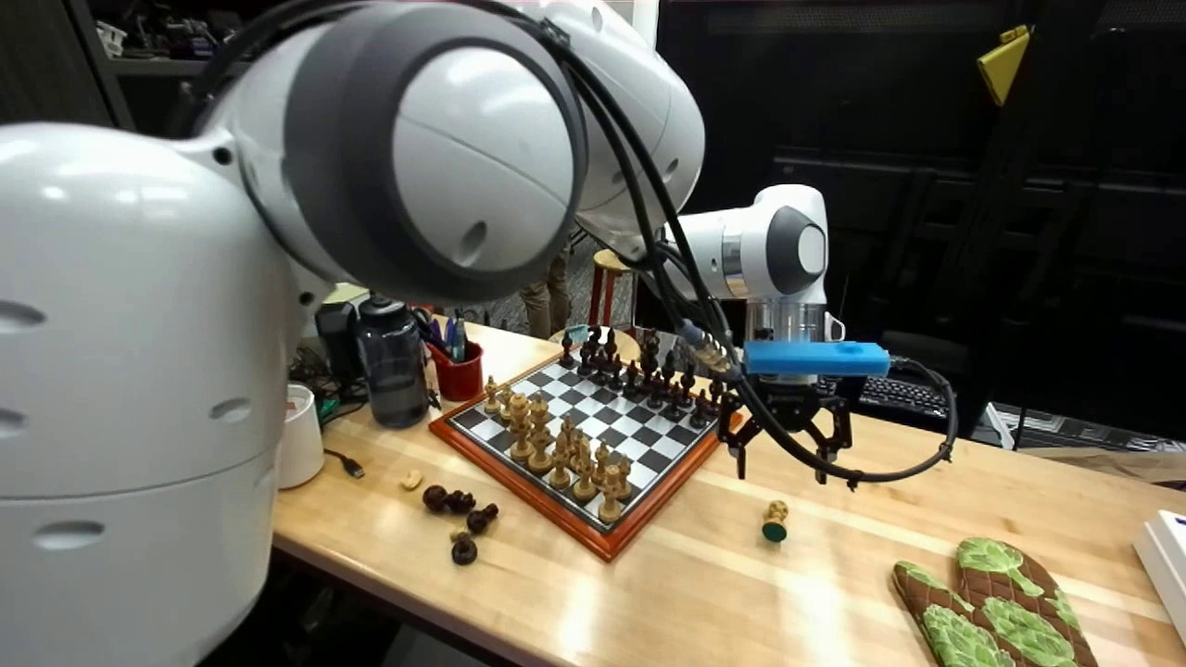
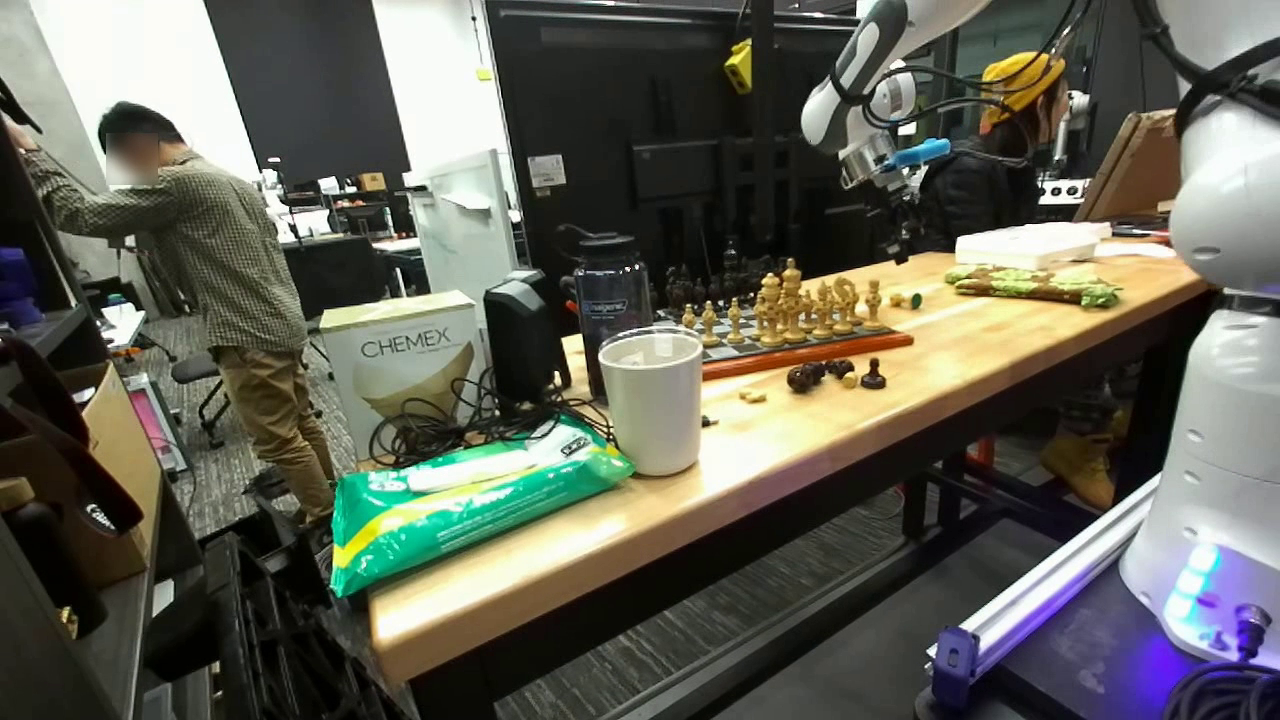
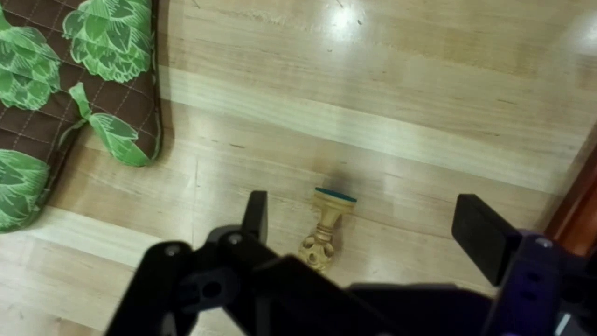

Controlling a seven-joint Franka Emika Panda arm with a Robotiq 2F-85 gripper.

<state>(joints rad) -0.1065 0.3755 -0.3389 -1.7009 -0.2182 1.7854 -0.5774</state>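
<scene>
My gripper [image 1: 781,474] hangs above the wooden table, fingers wide apart and nothing between them; in the wrist view the gripper [image 3: 361,207] shows the same wide gap. Below it a light wooden chess piece [image 3: 329,216] with a green base lies on its side, nearer the left finger, its head partly hidden by the gripper's body. The same piece [image 1: 775,519] appears beside the chessboard [image 1: 574,522]. Light pieces [image 1: 539,437] and dark pieces [image 1: 649,361] stand on opposite sides of the board. Several dark pieces [image 1: 435,498] are off the board on the table, some of them lying down.
A brown and green oven mitt [image 3: 107,93] lies near the piece. Behind the board's left corner are a water bottle [image 1: 391,361] and a red pen cup [image 1: 460,372]. A white mug [image 2: 652,410] and green pack [image 2: 480,510] stand at the table's end. Two people are in the background.
</scene>
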